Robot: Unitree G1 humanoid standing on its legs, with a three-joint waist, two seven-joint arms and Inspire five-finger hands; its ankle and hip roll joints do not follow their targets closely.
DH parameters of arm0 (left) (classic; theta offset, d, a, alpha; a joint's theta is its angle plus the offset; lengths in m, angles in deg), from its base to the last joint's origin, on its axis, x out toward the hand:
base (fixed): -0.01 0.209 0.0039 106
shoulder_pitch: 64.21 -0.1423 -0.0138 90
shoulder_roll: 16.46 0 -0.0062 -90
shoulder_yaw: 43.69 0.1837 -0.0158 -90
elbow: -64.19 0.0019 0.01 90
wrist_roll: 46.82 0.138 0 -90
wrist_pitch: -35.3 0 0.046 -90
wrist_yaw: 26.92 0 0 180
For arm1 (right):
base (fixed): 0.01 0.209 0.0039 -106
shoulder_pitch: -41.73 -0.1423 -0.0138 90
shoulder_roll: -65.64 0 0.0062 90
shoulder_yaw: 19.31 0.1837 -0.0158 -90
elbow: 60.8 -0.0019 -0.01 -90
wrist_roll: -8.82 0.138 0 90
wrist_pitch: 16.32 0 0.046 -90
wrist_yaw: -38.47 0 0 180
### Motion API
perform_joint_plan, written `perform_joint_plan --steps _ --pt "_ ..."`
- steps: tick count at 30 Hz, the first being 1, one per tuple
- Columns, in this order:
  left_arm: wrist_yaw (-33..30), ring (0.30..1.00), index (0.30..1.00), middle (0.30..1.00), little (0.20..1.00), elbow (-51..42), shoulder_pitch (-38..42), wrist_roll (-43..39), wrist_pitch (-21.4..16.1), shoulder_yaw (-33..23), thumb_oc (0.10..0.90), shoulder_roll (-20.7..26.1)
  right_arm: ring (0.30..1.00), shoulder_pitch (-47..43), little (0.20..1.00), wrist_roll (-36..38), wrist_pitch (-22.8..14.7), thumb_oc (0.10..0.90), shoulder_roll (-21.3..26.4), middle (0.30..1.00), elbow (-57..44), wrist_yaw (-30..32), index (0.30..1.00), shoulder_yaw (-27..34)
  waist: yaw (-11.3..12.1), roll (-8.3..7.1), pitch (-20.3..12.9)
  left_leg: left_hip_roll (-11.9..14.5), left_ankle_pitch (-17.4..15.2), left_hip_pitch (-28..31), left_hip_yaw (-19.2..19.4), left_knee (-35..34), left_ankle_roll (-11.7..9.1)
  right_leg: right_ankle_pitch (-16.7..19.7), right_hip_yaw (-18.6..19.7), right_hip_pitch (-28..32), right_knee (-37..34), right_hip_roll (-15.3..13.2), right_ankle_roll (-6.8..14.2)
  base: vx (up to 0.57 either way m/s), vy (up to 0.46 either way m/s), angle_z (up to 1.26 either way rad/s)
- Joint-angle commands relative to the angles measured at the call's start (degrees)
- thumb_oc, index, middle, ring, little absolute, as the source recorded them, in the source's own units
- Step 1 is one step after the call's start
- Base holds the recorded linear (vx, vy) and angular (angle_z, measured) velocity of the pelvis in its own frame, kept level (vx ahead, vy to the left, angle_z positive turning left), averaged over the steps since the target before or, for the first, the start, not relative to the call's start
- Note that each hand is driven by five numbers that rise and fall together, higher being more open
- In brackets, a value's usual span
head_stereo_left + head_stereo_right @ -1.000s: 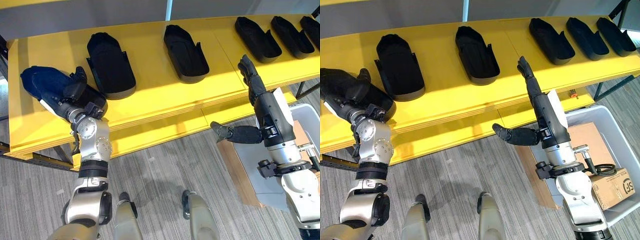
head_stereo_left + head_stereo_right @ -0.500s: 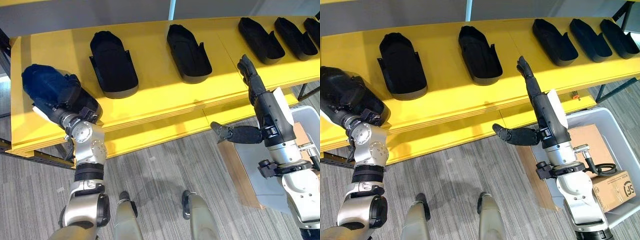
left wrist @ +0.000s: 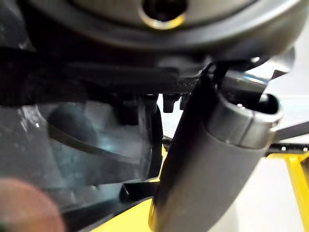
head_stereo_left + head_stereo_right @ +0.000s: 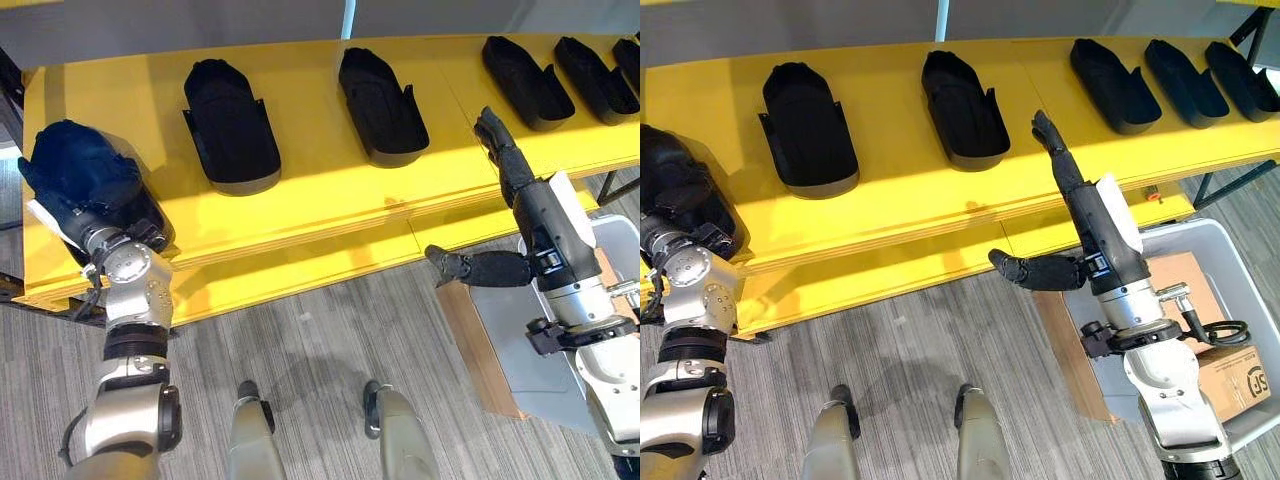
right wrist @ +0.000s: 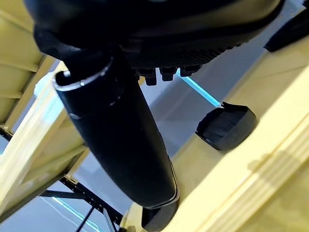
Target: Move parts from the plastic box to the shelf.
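Black parts lie in a row along the yellow shelf (image 4: 330, 190): one (image 4: 229, 125) toward 11 o'clock, one (image 4: 380, 105) near 12, and three more (image 4: 1114, 71) (image 4: 1183, 76) (image 4: 1243, 75) running off toward 2 o'clock. None of them lies between either hand and the shelf edge.

At 9 o'clock the left hand (image 4: 85, 205) is at the shelf's left end over a dark part (image 4: 75, 170) that lies beneath it; whether its fingers are curled round the part cannot be told. The left wrist view shows the thumb standing out against a dark, glossy surface pressed close to the palm, with a strip of yellow shelf below.

At 3 o'clock the right hand (image 4: 1075, 215) is open and holds nothing: straight fingers point up over the shelf's front edge, ending to the right of the 12 o'clock part, and the thumb sticks out sideways below the shelf front. The right wrist view shows one part's rounded end (image 5: 226, 126) on the shelf past the thumb.

At 4 o'clock, on the floor, the grey plastic box (image 4: 1230, 280) holds cardboard cartons (image 4: 1230, 375), seen more fully by the right eye.
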Motion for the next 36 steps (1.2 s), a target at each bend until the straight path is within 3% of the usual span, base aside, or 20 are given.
perform_joint_plan --steps 1,10,36 --pt "2.5 1.0 1.0 1.0 1.0 0.3 5.1 5.5 -1.3 2.6 0.9 5.6 1.0 -4.2 1.0 3.8 -4.8 0.9 1.7 1.0 -7.3 1.1 1.0 7.1 0.1 0.33 -2.2 -0.7 -1.7 1.8 0.9 -0.9 4.4 -0.5 -1.3 2.6 -0.7 2.3 -4.0 -0.09 0.021 -0.01" --pt "7.3 1.0 1.0 1.0 1.0 5.6 6.8 17.2 2.7 9.1 0.9 13.1 1.0 -3.5 1.0 5.8 -4.5 0.9 2.7 1.0 -6.8 -0.8 1.0 9.5 -0.3 0.93 -2.2 -0.6 -3.0 1.8 0.5 -0.1 3.9 -1.8 -0.6 2.6 -0.1 2.6 -3.8 0.02 -0.001 0.0" --pt "11.1 1.0 1.0 1.0 1.0 10.2 7.1 23.1 3.2 12.3 0.9 15.9 1.0 -2.3 1.0 6.9 -4.9 0.9 2.4 1.0 -8.5 -3.0 1.0 11.0 -0.2 0.78 -2.2 -0.5 -3.1 0.7 0.6 0.7 3.9 -1.6 -0.8 1.8 0.1 2.6 -3.8 0.0 0.0 0.0"
